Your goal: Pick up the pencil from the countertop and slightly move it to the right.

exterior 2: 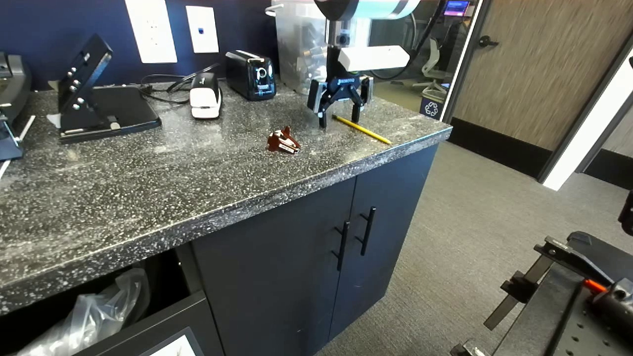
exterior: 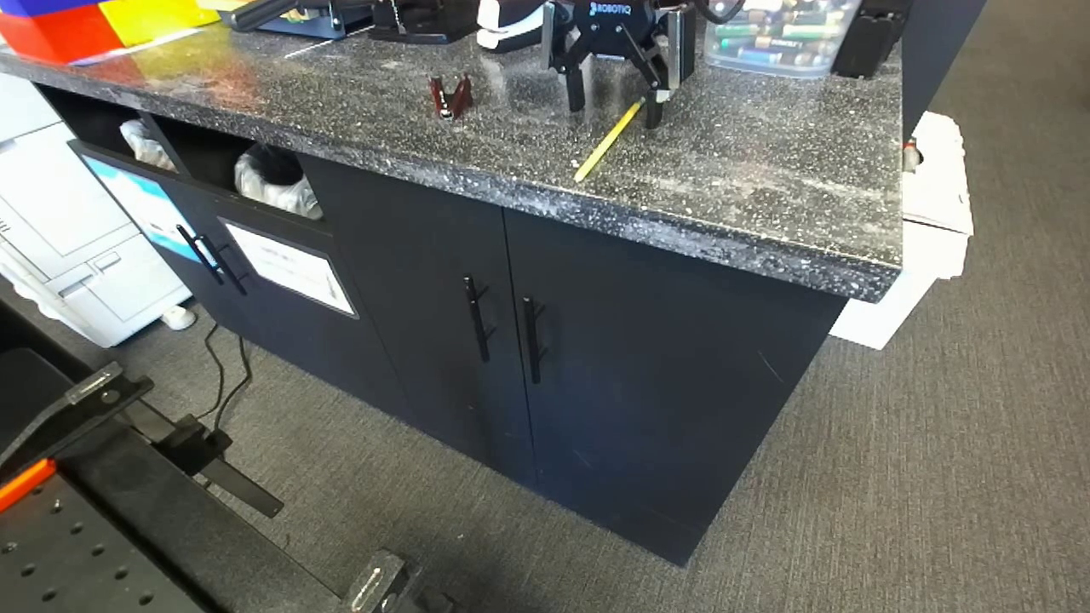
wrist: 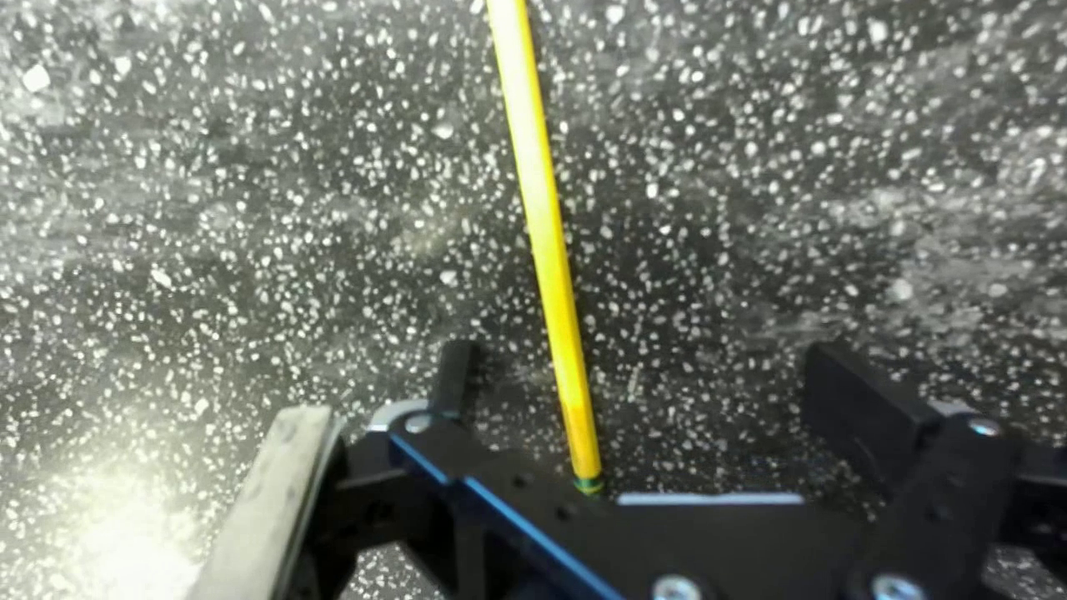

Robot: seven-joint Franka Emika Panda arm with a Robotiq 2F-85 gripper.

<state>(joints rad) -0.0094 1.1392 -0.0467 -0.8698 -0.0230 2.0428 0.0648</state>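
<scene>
The wrist view showed the pincer [wrist: 642, 358] spread wide astride the yellow pencil [wrist: 548, 242], near its green-banded end, probably so that a squeeze would catch the thin shaft crosswise. In an exterior view, the pencil lay flat on the counter [exterior: 783, 153], its other end near the front edge; whether the pincer touched it could not be told. In an exterior view, a staple remover [exterior 2: 283, 141] sat apart, unlikely to hinder the grasp.

The black gripper [exterior 2: 339, 118] carries pale ROBOTIQ lettering [exterior: 613, 9], silver screws [wrist: 676, 588], grey side plates [wrist: 271, 500] and straight dark fingers [wrist: 865, 407]. Above it sits a white block [exterior 2: 374, 58]. The arm [exterior 2: 374, 8] shows pale blue and black; its cable [exterior: 714, 18] is black.
</scene>
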